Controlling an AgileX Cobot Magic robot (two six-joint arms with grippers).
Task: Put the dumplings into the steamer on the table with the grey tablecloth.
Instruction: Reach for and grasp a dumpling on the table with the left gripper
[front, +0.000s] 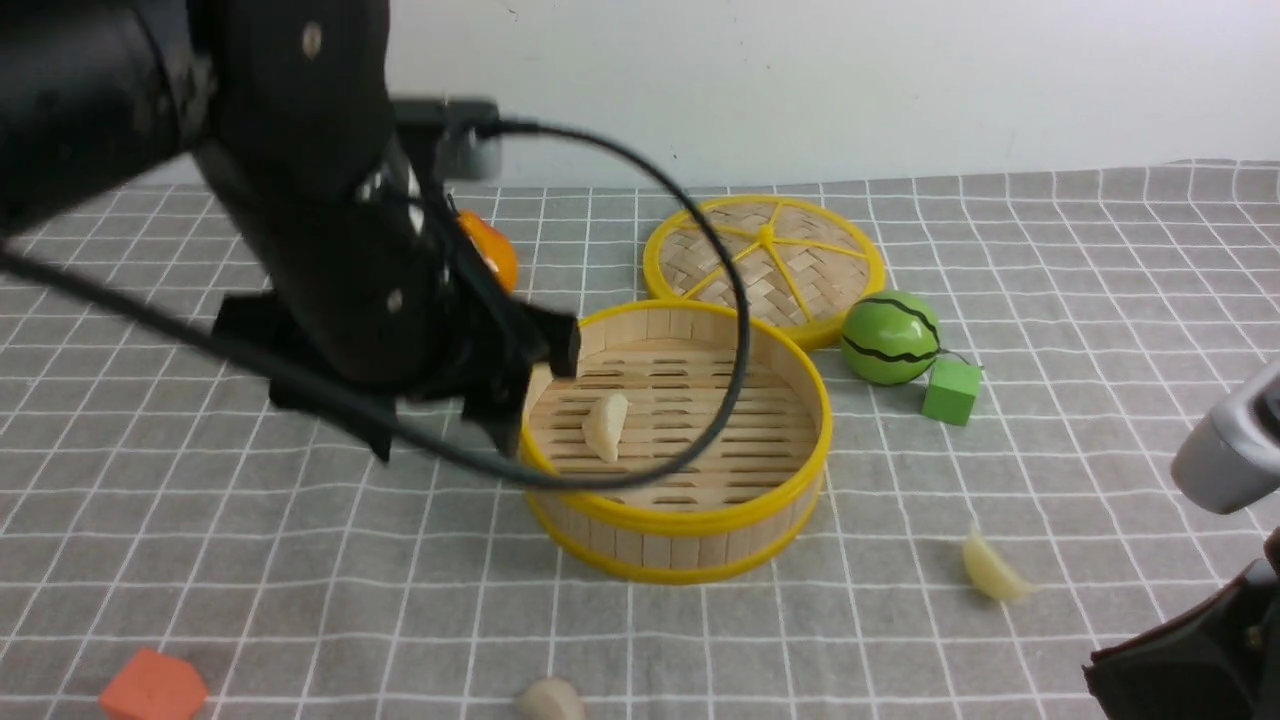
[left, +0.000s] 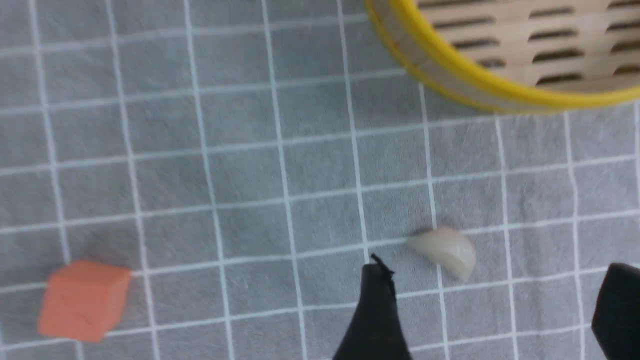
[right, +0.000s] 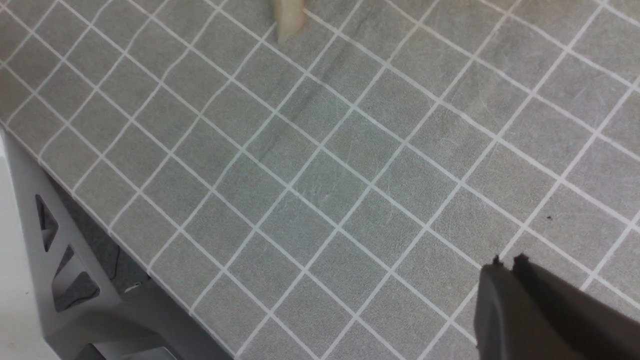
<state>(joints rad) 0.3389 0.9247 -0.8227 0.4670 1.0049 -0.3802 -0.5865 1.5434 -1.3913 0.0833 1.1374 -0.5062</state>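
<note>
The bamboo steamer (front: 700, 520) stands mid-table on the grey tablecloth (front: 300, 560). One dumpling (front: 606, 427) lies on its slatted floor. A second dumpling (front: 990, 572) lies on the cloth to the steamer's right; its tip also shows in the right wrist view (right: 289, 17). A third dumpling (front: 552, 700) lies at the front edge of the front view. My left gripper (front: 525, 385) hangs open and empty beside the steamer's left rim. In the left wrist view it (left: 495, 285) is open, with the third dumpling (left: 442, 250) just beyond its fingertips. My right gripper (right: 507, 262) is shut and empty over bare cloth.
The woven lid (front: 765, 265) lies behind the steamer. A green striped ball (front: 890, 338) and a green cube (front: 951, 391) sit to its right. An orange fruit (front: 490, 250) is behind my left arm. An orange-red block (front: 152, 688) is at the front left. The table's edge (right: 100, 210) is near my right gripper.
</note>
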